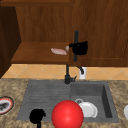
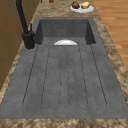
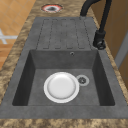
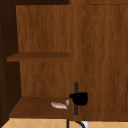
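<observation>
Right hand (image 1: 80,48) sits at the cabinet door handle (image 1: 76,46), fingers toward the open shelf (image 1: 37,53); a pinkish item (image 1: 59,51) lies just past the fingertips, rest of shelf free. Below the fingers the faucet (image 1: 67,75) rises. Left hand (image 1: 37,116) hovers low in front of the counter, red ball (image 1: 67,114) just beside its fingers, blocking part of the front view.

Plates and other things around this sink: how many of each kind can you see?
Plates: 3 – white plate in the basin, red-rimmed plate on the counter, plate with food
Red ball: 1
Pink thing on the shelf: 1
Black hands: 2 – left hand, right hand
Total: 7
</observation>
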Controlling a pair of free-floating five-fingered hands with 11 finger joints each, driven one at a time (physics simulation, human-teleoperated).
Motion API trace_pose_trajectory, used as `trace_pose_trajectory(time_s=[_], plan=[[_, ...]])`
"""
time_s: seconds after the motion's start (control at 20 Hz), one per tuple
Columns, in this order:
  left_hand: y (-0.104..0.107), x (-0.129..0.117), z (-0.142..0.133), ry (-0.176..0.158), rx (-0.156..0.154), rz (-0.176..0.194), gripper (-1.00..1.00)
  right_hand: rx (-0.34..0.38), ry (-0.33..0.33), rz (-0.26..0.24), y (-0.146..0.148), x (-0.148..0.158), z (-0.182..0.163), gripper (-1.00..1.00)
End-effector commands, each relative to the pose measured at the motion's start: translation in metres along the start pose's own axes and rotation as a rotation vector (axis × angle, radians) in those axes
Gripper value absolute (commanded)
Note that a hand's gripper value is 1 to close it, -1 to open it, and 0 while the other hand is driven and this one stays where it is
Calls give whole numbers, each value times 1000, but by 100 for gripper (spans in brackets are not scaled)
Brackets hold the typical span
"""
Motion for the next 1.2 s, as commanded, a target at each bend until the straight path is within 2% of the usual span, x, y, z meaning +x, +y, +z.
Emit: trace_pose_trajectory(time_s=[0.0, 0.2, 0.5, 0.7, 0.8, 0.85, 1.05, 1.15], plan=[[0, 0, 0, 0, 0, 0, 0, 9, -12, -39, 14, -2, -15, 100], [0, 0, 0, 0, 0, 0, 0, 22, -1, -76, 23, 1, -40, 100], [0, 0, 0, 0, 0, 0, 0, 55, -1, -82, 30, 8, -75, 100], [0, 0, 0, 0, 0, 0, 0, 36, -35, -68, 27, 6, -74, 100], [0, 0, 0, 0, 0, 0, 0, 22, -80, -91, 22, 3, -62, 100], [0, 0, 0, 0, 0, 0, 0, 22, -101, -98, 16, 1, -57, -100], [0, 0, 0, 0, 0, 0, 0, 37, -121, -64, -1, 4, -30, -100], [0, 0, 0, 0, 0, 0, 0, 33, -126, -26, -7, -3, -14, -100]])
